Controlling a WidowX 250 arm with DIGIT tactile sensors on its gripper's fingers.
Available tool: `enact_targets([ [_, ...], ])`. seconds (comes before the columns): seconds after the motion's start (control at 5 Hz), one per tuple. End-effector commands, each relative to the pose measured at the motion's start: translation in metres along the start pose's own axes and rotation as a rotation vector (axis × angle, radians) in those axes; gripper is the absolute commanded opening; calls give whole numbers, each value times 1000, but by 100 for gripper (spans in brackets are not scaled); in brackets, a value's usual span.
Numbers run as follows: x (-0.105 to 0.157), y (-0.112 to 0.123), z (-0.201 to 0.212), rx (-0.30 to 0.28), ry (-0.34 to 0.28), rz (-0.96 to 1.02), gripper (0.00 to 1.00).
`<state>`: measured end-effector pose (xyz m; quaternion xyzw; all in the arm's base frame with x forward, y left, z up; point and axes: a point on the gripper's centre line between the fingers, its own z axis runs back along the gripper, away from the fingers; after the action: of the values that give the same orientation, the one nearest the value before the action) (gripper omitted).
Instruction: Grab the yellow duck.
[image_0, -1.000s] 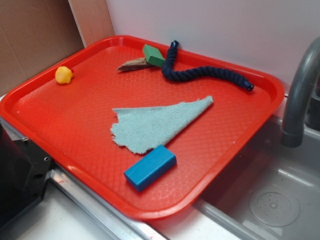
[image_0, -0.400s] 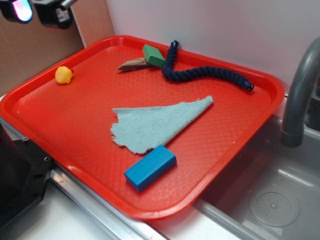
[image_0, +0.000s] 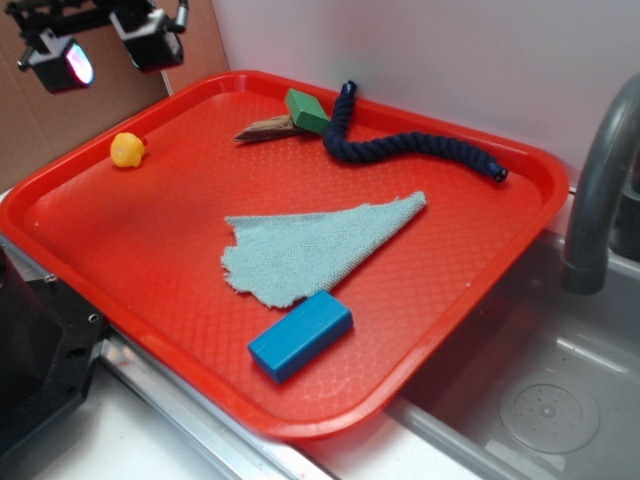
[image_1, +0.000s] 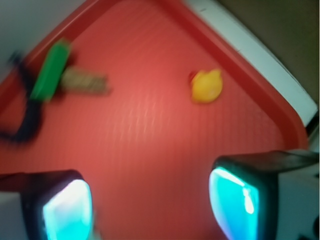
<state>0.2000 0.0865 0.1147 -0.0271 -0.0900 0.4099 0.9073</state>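
Approach step right now: gripper (image_0: 105, 52) hangs high with jaws spread, holding nothing. Yellow duck (image_0: 127, 149) sits near the red tray's (image_0: 450, 300) left rim. Next it should probably move sideways and down toward it.

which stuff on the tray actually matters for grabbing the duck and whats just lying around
Belongs to the job:
- yellow duck, near the tray's left edge
- hand, open, up above the tray, holding nothing

Just lying about:
- blue block
- grey-green cloth
- dark blue rope
- green block
- brown wood piece
- red tray under it all
- faucet
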Motion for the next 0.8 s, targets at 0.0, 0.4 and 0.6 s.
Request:
enact_targets([
  [0.0,45,18,-40,83,45,215,100],
  [0.4,50,53,-41,200,46,235,100],
  [0.6,45,72,-32,193,37,257,100],
])
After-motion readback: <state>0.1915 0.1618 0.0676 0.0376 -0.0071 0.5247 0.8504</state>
